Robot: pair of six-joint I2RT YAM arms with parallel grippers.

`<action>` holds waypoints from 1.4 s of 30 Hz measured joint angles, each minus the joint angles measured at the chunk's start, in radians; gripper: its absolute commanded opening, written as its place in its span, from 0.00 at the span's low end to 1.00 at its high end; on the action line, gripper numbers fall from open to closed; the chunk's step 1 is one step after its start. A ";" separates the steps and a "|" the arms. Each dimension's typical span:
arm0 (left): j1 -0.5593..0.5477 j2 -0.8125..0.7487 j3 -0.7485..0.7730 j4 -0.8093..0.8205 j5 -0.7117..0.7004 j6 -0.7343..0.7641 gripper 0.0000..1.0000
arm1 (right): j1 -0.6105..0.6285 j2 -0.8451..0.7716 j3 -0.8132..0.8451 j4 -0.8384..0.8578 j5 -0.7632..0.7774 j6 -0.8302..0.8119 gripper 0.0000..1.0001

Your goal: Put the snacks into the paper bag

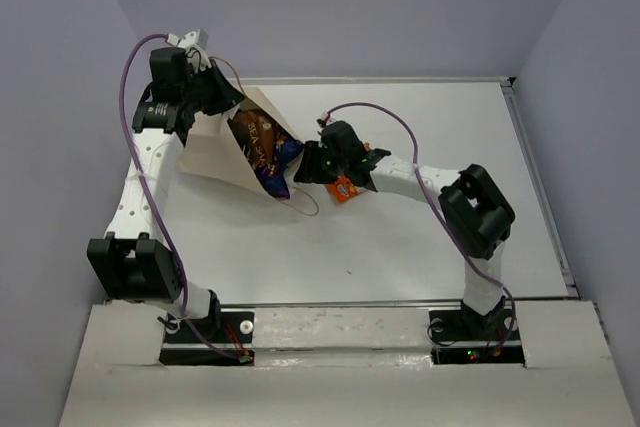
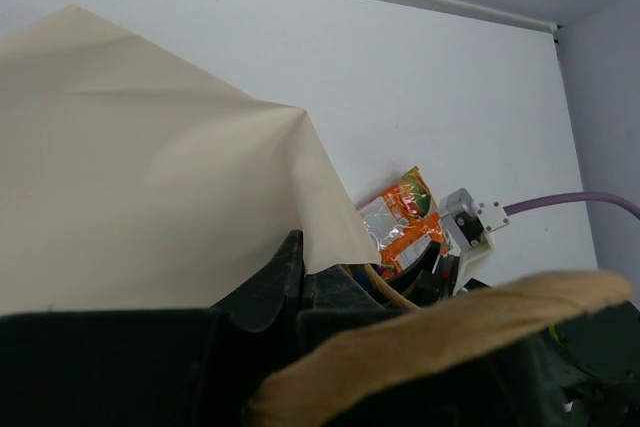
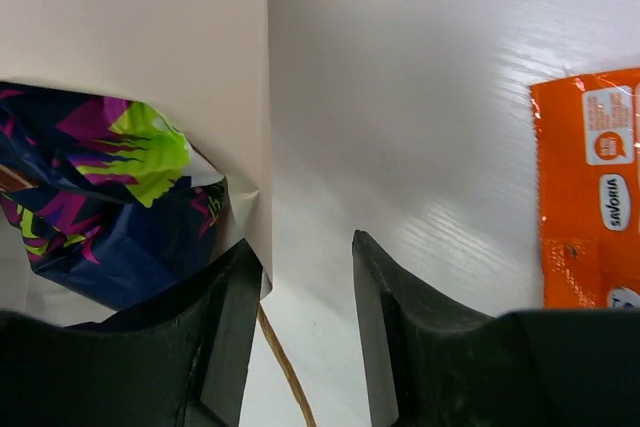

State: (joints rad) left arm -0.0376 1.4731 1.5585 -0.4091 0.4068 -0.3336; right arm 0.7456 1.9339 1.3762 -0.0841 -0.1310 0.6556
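Clamped left gripper [image 1: 220,99] on rim of paper bag [image 1: 212,152]; was closing right gripper [image 3: 303,247], empty, at bag mouth near orange packet [image 3: 590,187].

On the orange packet [image 3: 585,237] a white oval label [image 3: 614,202] reads "SAVORIA" (the letters run sideways in the right wrist view). The print in the white square [image 3: 607,139] above it is too small to read.

The top view looks down from high behind the near edge over the whole table [image 1: 420,237]. Both wrist views sit close at the paper bag [image 2: 130,167], all three sharing the orange packet [image 1: 345,189].
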 measured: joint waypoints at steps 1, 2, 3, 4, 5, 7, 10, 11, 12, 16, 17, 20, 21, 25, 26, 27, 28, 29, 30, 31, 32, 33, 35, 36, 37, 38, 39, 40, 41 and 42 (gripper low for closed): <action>0.000 0.000 0.000 -0.001 -0.001 0.000 0.00 | 0.000 0.014 0.011 0.003 0.000 0.001 0.43; 0.000 0.000 0.000 -0.001 -0.003 0.000 0.00 | 0.000 0.024 0.023 0.007 0.000 0.004 0.39; 0.000 0.000 0.000 0.000 -0.004 0.000 0.00 | 0.000 0.029 0.030 0.009 0.000 0.008 0.36; 0.000 0.000 0.000 0.001 -0.004 0.000 0.00 | 0.000 0.033 0.038 0.017 -0.003 0.010 0.33; 0.000 0.000 0.000 0.003 -0.005 0.000 0.00 | 0.000 0.034 0.045 0.026 -0.008 0.012 0.26; 0.002 0.000 0.000 0.005 -0.008 0.000 0.00 | 0.001 0.035 0.054 0.042 -0.016 0.020 0.20; 0.000 0.000 0.000 0.005 -0.008 0.000 0.00 | 0.001 0.035 0.068 0.067 -0.018 0.035 0.03; 0.000 0.000 0.000 0.006 -0.008 0.000 0.00 | 0.001 0.035 0.068 0.067 -0.019 0.037 0.01; 0.001 0.000 0.000 0.007 -0.008 0.000 0.00 | -0.001 0.035 0.068 0.067 -0.018 0.047 0.01; 0.001 0.000 0.000 0.008 -0.011 0.002 0.00 | -0.020 0.029 0.069 0.062 -0.018 0.084 0.01; 0.000 -0.001 0.000 0.008 -0.016 0.008 0.00 | -0.026 0.025 0.074 0.047 -0.018 0.095 0.01; 0.000 -0.007 0.000 -0.001 -0.042 0.049 0.00 | -0.048 0.023 0.198 -0.130 -0.003 0.093 0.01; -0.002 -0.011 0.000 -0.005 -0.058 0.075 0.00 | -0.054 0.023 0.272 -0.218 0.002 0.080 0.01; -0.008 -0.014 0.029 -0.051 -0.134 0.197 0.00 | -0.071 0.038 0.604 -0.513 0.027 0.039 0.01; -0.013 -0.018 0.032 -0.062 -0.151 0.222 0.00 | -0.077 0.040 0.679 -0.557 0.032 0.030 0.01; -0.019 -0.023 0.034 -0.068 -0.158 0.235 0.00 | -0.079 0.040 0.718 -0.584 0.036 0.029 0.01; -0.025 -0.029 0.034 -0.080 -0.162 0.254 0.00 | -0.082 0.040 0.743 -0.603 0.039 0.029 0.01; -0.032 -0.036 0.034 -0.089 -0.163 0.267 0.00 | -0.083 0.039 0.772 -0.629 0.047 0.029 0.01; -0.038 -0.043 0.034 -0.100 -0.163 0.277 0.00 | -0.083 0.037 0.788 -0.653 0.055 0.029 0.01; -0.043 -0.051 0.034 -0.113 -0.161 0.282 0.00 | -0.083 0.037 0.795 -0.669 0.058 0.030 0.01; -0.046 -0.056 0.034 -0.122 -0.159 0.283 0.01 | -0.081 0.037 0.796 -0.691 0.063 0.031 0.01; -0.047 -0.064 0.030 -0.129 -0.155 0.283 0.03 | -0.078 0.038 0.796 -0.708 0.066 0.032 0.01; -0.049 -0.088 0.011 -0.134 -0.148 0.280 0.05 | -0.073 0.043 0.796 -0.728 0.069 0.034 0.01; -0.048 -0.098 0.000 -0.135 -0.148 0.276 0.07 | -0.069 0.049 0.796 -0.734 0.070 0.035 0.01; -0.048 -0.109 -0.015 -0.134 -0.148 0.274 0.08 | -0.066 0.053 0.796 -0.735 0.070 0.037 0.01; -0.047 -0.122 -0.038 -0.133 -0.147 0.270 0.10 | -0.063 0.062 0.803 -0.747 0.071 0.043 0.01; -0.046 -0.129 -0.048 -0.134 -0.147 0.268 0.10 | -0.061 0.071 0.811 -0.753 0.071 0.045 0.01; -0.044 -0.136 -0.069 -0.132 -0.147 0.264 0.11 | -0.056 0.083 0.821 -0.758 0.074 0.047 0.01; -0.041 -0.142 -0.089 -0.124 -0.146 0.258 0.11 | -0.051 0.098 0.841 -0.776 0.084 0.047 0.01; -0.039 -0.147 -0.111 -0.108 -0.144 0.251 0.11 | -0.043 0.114 0.868 -0.794 0.098 0.047 0.01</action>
State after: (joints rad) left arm -0.0765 1.3262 1.4479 -0.5167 0.2630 -0.0822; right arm 0.7029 2.0480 2.2444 -0.8780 -0.0326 0.7029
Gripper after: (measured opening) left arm 0.112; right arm 0.020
